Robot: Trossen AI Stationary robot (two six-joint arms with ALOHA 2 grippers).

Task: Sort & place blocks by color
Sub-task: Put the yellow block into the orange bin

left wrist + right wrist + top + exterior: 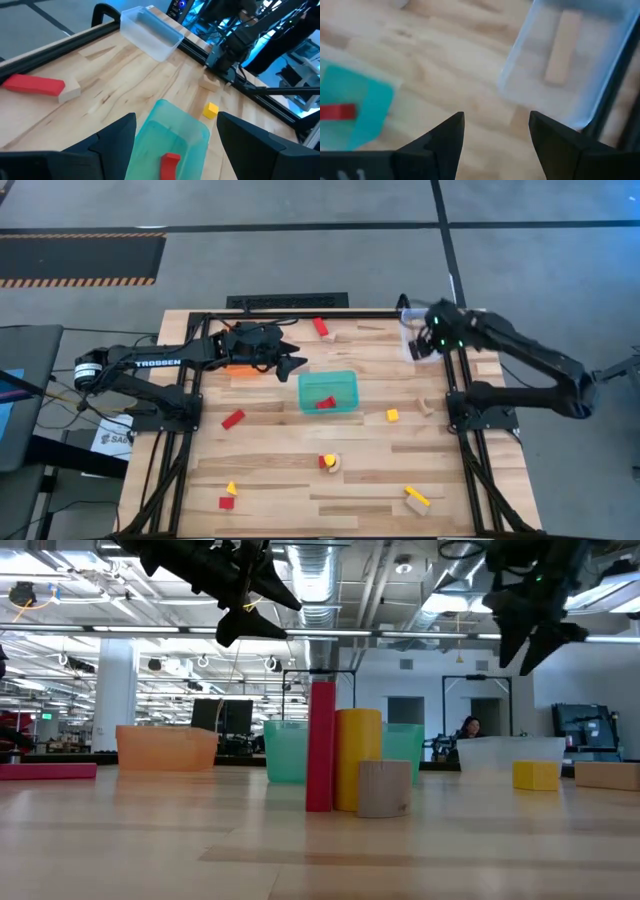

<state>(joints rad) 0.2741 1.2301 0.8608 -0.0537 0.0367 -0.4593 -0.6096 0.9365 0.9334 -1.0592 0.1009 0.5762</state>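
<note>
While the left gripper [297, 364] hangs spread wide and empty above the table, just beside the teal tray [345, 379], one red block [326, 402] lies inside that tray. Farther off, the right gripper [420, 348] – also gaping, holding nothing – hovers over the clear tray [600, 95], where a pale wood bar [562, 47] rests – the other blocks [232, 419] lie scattered across the table [290, 460], and the orange tray [165, 748] sits under the left arm

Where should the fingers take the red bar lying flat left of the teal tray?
Take the red bar from straight above, at its middle, fingers across the narrow width. It lies flat and slanted on bare wood with nothing touching it, so turn the wrist to match its slant. The open left gripper is the nearer one.
</note>
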